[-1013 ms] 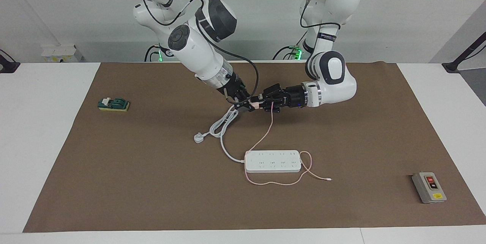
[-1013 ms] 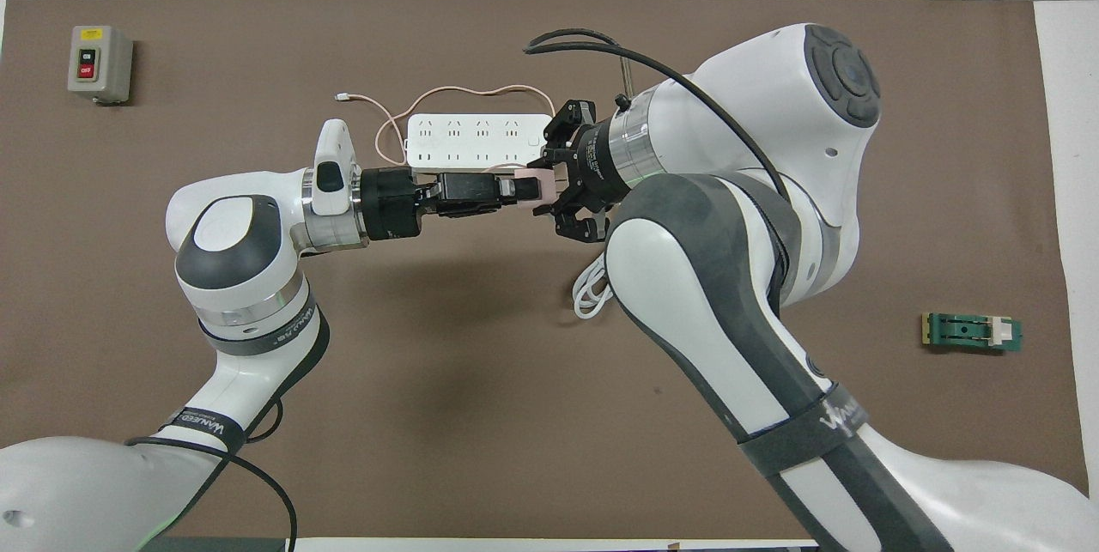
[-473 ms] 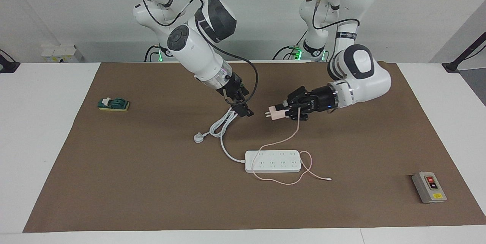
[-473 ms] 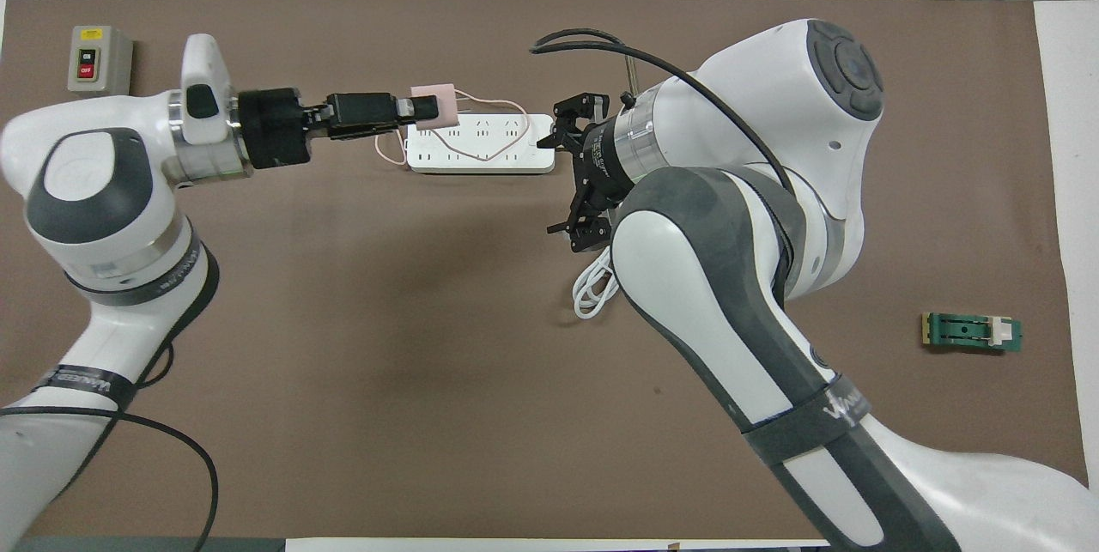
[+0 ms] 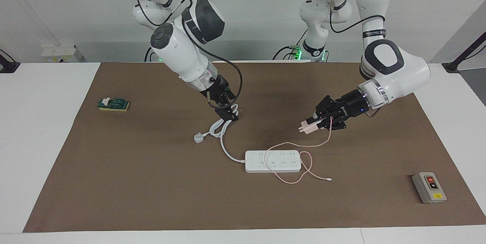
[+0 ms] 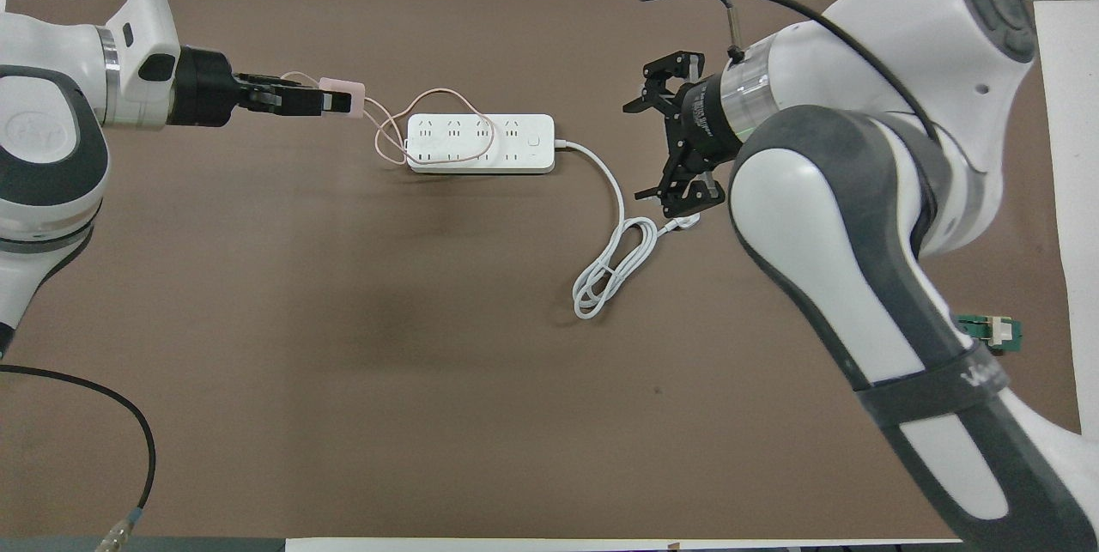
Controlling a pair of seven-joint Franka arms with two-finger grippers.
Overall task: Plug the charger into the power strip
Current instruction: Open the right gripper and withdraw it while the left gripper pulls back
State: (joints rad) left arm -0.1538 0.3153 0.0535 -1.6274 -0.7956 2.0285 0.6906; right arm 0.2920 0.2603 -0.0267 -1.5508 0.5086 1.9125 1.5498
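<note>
Your left tool (image 5: 317, 124) is clamped on the small pale-pink cube-shaped charger (image 5: 308, 127), held in the air with its prongs pointing roughly sideways, over the brown mat (image 5: 152, 183) toward the left arm's end of the worktop (image 5: 49, 153). In the facing view the charger hangs at about one o'clock from the long white rectangular power strip (image 5: 273, 161), which lies flat on the mat with its sockets facing up. The charger's thin pink cable (image 5: 294, 177) loops across the strip's top and trails off to a tiny white connector (image 5: 330, 179). Your right tool (image 5: 227, 112) has its fingers apart and holds nothing; it is at about ten o'clock from the strip, over the strip's thick white coiled cord (image 5: 220, 128), and is moving away, back toward its own side. To do this step well, turn the left wrist until the prongs point straight down, then line them up over one free socket, preferably one the cable loop does not cross. Come down square and slow; a tilted entry would likely skid the light strip. Consider pinning the strip with the right tool.
</note>
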